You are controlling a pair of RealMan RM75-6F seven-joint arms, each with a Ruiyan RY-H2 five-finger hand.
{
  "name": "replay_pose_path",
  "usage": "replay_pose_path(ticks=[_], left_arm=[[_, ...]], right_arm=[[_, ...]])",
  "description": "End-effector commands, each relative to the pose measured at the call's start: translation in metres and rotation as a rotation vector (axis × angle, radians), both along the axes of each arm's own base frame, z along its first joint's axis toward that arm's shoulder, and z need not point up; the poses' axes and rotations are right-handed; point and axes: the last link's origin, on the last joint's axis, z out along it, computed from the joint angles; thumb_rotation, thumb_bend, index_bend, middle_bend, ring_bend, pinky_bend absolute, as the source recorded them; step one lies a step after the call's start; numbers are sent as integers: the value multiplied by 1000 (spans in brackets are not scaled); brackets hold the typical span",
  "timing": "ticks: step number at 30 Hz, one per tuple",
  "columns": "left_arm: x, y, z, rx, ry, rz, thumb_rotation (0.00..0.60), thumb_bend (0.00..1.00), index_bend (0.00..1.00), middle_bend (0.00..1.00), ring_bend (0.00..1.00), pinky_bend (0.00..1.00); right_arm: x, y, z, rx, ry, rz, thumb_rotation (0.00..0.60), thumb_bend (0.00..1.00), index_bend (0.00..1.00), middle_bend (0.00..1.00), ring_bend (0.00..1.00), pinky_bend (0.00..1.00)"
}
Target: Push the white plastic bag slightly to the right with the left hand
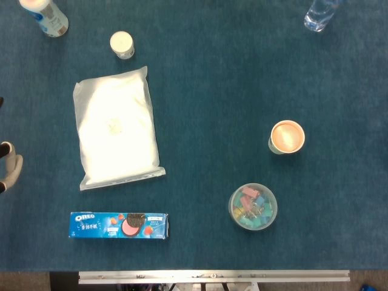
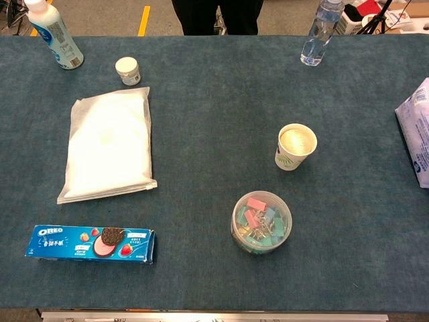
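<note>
Only a sliver of my left hand shows, at the left edge of the head view: pale fingertips, one dark-tipped, level with the bag's nearer half. Whether it is released or clenched I cannot tell; too little of it is visible. It holds nothing that I can see and sits apart from the bag. My right hand appears in neither view.

The white bag lies flat on the blue cloth in the left half of the table, its long side running away from me and tilted a little, the near corner reaching toward the middle. In the chest view the bag sits the same way.

Just beyond its far end stands a small white jar, close but not touching. A white bottle with blue print is in the far left corner. Nearer me, below the bag, an Oreo box lies flat, apart from it.

On the right half stand a paper cup and, closer to me, a clear tub of coloured clips. A clear water bottle stands at the far edge. A white and blue packet shows at the right edge of the chest view.
</note>
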Motion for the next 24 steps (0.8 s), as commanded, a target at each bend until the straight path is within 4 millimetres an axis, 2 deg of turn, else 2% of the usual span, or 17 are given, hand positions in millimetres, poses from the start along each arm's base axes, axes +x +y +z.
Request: replay_pose_path(ticks=[1, 5, 8, 11, 14, 17, 24], left_arm=[[0, 0, 0, 9, -2, -7, 600, 382, 303, 34, 390, 712], [1, -1, 1, 16, -3, -6, 600, 382, 476, 63, 370, 669], [2, -2, 2, 25, -7, -8, 600, 382, 561, 72, 370, 669], [2, -1, 3, 52, 0, -17, 600, 382, 699, 112, 370, 669], [3, -1, 3, 81, 15, -29, 600, 382, 794, 133, 370, 669], [5, -2, 3, 105, 23, -43, 600, 382, 867, 179, 374, 669], [7, -3, 4, 128, 15, -90, 600, 382, 955, 335, 393, 670]], right_arm=[[1, 0, 0, -2, -1, 3, 600, 209, 360, 424, 282, 373], [1, 1, -1, 2, -2, 4, 600, 209, 360, 424, 282, 373], [0, 0, -2, 6, 2, -1, 600, 209, 360, 424, 282, 373], [-1, -1, -3, 12, 3, -3, 600, 209, 360, 424, 282, 373], [0, -1, -3, 12, 2, 0, 600, 209, 360, 424, 282, 373], [1, 0, -3, 13, -3, 6, 600, 209, 360, 424, 282, 373], [0, -1, -4, 17, 0, 5, 600, 209, 360, 424, 282, 373]])
